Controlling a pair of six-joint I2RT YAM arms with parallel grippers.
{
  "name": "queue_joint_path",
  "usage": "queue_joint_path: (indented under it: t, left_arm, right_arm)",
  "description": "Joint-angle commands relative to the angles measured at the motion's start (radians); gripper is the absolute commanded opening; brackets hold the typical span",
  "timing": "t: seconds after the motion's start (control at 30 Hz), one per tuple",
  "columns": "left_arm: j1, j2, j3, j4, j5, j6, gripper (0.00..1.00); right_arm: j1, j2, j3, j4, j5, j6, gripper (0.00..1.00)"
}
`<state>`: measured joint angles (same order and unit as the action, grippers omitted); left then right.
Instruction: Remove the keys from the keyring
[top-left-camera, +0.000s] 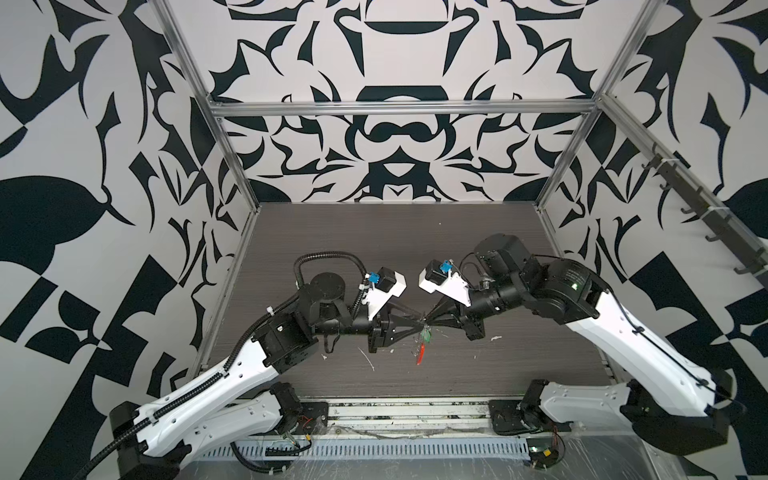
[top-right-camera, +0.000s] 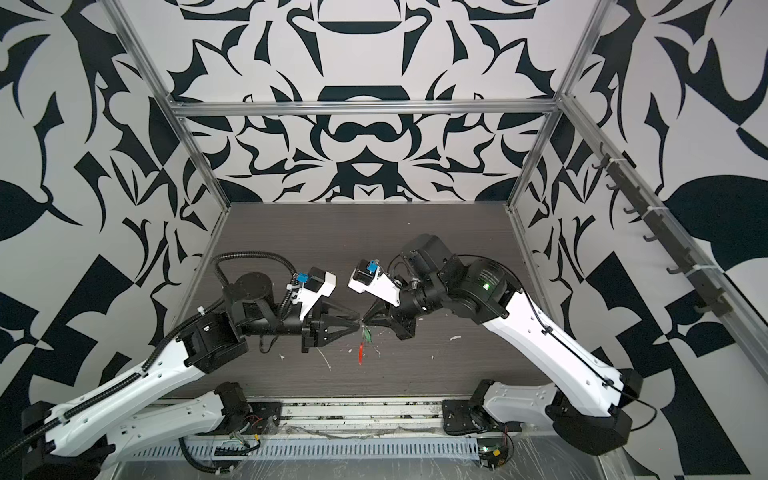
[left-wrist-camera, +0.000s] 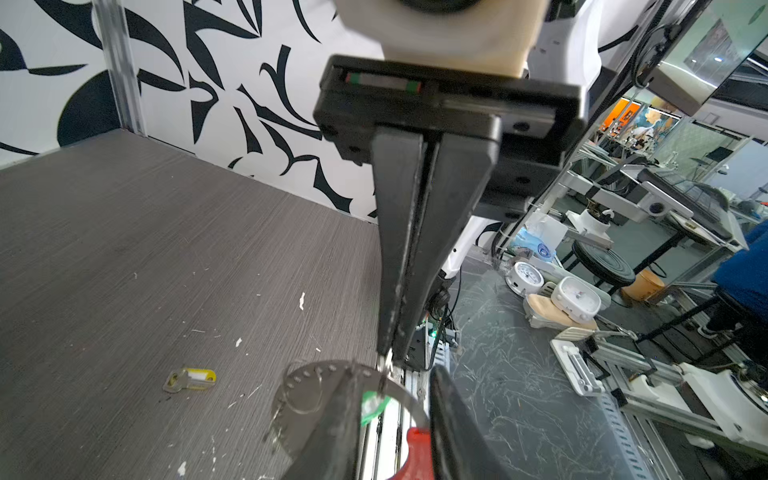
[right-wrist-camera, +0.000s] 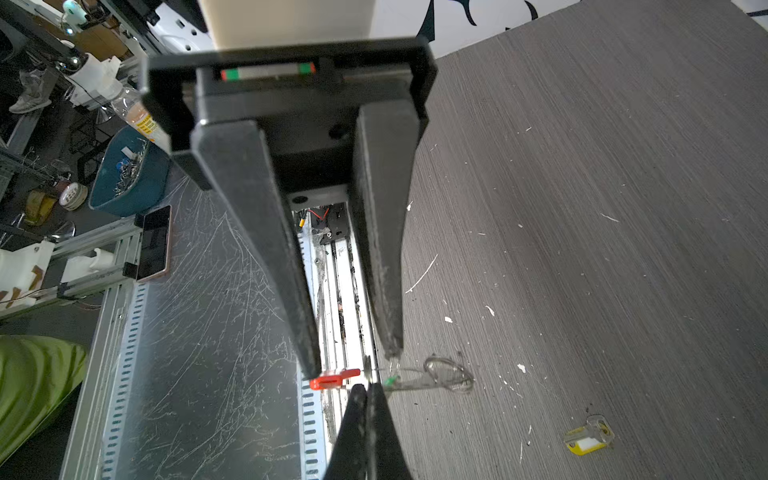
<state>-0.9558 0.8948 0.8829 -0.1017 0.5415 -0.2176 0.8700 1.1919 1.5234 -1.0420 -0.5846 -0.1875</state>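
Note:
In both top views my two grippers meet tip to tip above the middle of the dark table. My right gripper (top-left-camera: 428, 324) (right-wrist-camera: 365, 386) is shut on the keyring's thin wire. The keyring hangs below the tips, its red sleeve (top-left-camera: 422, 355) (left-wrist-camera: 417, 453) lowest. A green tag (top-left-camera: 424, 333) (left-wrist-camera: 374, 409) (right-wrist-camera: 390, 380) dangles from the wire just under the tips. My left gripper (top-left-camera: 417, 327) (left-wrist-camera: 392, 374) stands open, one finger by the red sleeve (right-wrist-camera: 332, 378) and the other by the green tag. A yellow tag with a metal key (left-wrist-camera: 191, 379) (right-wrist-camera: 586, 440) lies loose on the table.
Small wire rings (right-wrist-camera: 449, 374) hang beside the green tag. White scraps (top-left-camera: 368, 359) (left-wrist-camera: 302, 300) dot the table (top-left-camera: 415, 249). Aluminium frame posts (top-left-camera: 232, 166) and patterned walls close three sides. A slotted metal rail (top-left-camera: 374, 451) runs along the front edge.

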Motion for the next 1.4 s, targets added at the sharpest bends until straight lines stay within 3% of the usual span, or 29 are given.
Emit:
queue_joint_path:
  t: [0.0,0.17,0.5,0.67,0.83,0.87,0.97,1.2,1.37]
  left_arm:
    - [0.001,0.01,0.041,-0.025,0.033,0.009,0.28]
    - [0.001,0.027,0.054,-0.036,0.047,0.008,0.26]
    - [0.0,0.043,0.056,-0.025,0.06,0.0,0.0]
    - [0.0,0.042,0.048,0.004,0.059,-0.014,0.0]
    - [-0.002,0.012,-0.017,0.145,-0.011,-0.062,0.0]
    - [-0.005,-0.002,-0.035,0.18,-0.036,-0.065,0.0]
    - [-0.017,-0.062,-0.107,0.312,-0.145,-0.068,0.0]
    - [-0.022,-0.141,-0.23,0.592,-0.296,-0.084,0.0]
    - [-0.024,-0.125,-0.238,0.688,-0.311,-0.08,0.0]
  right_arm:
    - [-0.001,-0.011,0.044,0.015,-0.026,-0.014,0.0]
    - [0.0,-0.008,0.044,0.017,-0.026,-0.015,0.0]
    - [0.0,-0.008,0.045,0.045,-0.011,0.005,0.0]
    - [-0.001,-0.008,0.044,0.075,-0.019,0.024,0.0]
    - [0.0,-0.045,-0.004,0.198,-0.02,0.095,0.0]
    - [0.0,-0.055,-0.016,0.231,-0.013,0.116,0.01]
    - [0.0,-0.107,-0.068,0.351,0.043,0.181,0.23]
    - [-0.001,-0.31,-0.313,0.715,0.203,0.328,0.39]
    - [-0.001,-0.381,-0.459,0.888,0.2,0.396,0.45]
